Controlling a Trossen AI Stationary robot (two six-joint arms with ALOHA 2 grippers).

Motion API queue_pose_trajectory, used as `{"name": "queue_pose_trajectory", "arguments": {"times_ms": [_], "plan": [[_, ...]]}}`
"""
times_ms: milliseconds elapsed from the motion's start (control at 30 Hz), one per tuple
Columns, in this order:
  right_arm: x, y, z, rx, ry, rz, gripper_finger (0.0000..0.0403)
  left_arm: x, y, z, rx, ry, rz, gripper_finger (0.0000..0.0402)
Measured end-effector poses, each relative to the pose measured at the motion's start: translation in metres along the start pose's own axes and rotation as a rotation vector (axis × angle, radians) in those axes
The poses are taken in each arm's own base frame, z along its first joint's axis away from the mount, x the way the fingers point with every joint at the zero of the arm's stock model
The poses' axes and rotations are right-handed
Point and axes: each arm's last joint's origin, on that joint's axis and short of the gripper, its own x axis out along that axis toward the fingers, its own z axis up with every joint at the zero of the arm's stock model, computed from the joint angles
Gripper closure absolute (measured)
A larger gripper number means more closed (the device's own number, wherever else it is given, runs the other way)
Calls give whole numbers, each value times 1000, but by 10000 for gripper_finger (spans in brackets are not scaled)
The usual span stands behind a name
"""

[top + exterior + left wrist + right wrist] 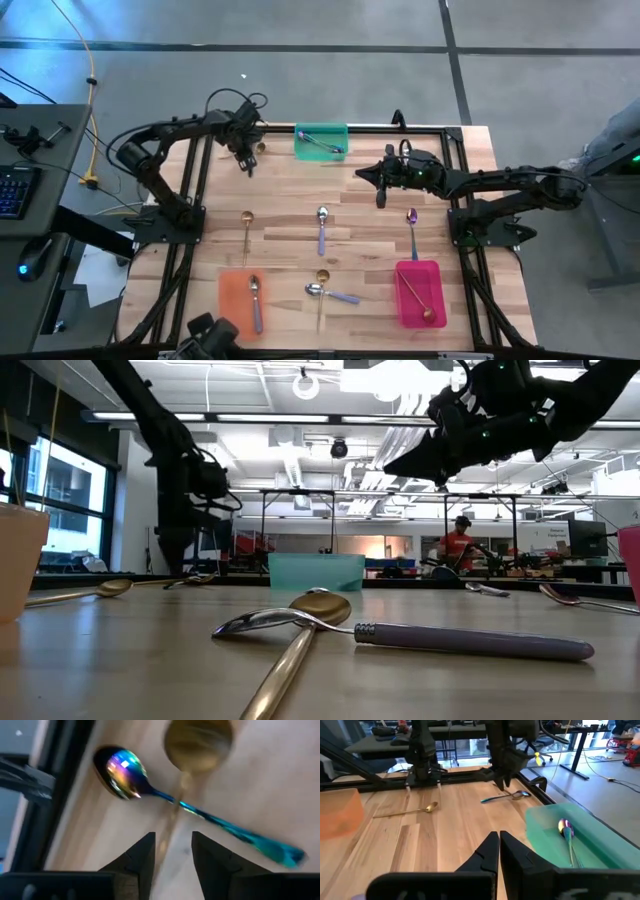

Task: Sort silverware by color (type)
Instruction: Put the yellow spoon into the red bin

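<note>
Presently the left gripper (pixel 172 852) hangs over the table's far left edge, fingers parted and empty; directly beneath lies an iridescent spoon (pixel 190 807). Right gripper (pixel 499 851) hovers shut beside the green tray (pixel 600 845), holding nothing.

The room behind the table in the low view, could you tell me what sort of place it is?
Most likely an open robotics lab or workshop. Beyond the wooden table stand rows of metal-framed workbenches under exposed ceiling ducts and pipes, and a person in a red shirt works at a far bench.
</note>
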Motion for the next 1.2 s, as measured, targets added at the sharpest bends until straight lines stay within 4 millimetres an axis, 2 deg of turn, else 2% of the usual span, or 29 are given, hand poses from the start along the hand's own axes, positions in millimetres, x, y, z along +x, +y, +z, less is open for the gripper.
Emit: {"name": "queue_pose_trajectory", "arguments": {"times_ms": [167,467,633,967,1200], "plan": [[0,0,0,-8,0,0,403,11,6,-1,9,16,-6,282],[0,0,0,-9,1,0,403,12,18,-6,-23,-26,-40,314],[0,0,-1,-9,6,1,403,11,18,-7,-9,-14,-41,320],[0,0,-3,-16,26,8,403,-3,15,-12,67,20,-7,312],[0,1,-3,-22,30,24,403,7,18,-16,42,58,-49,277]]}}
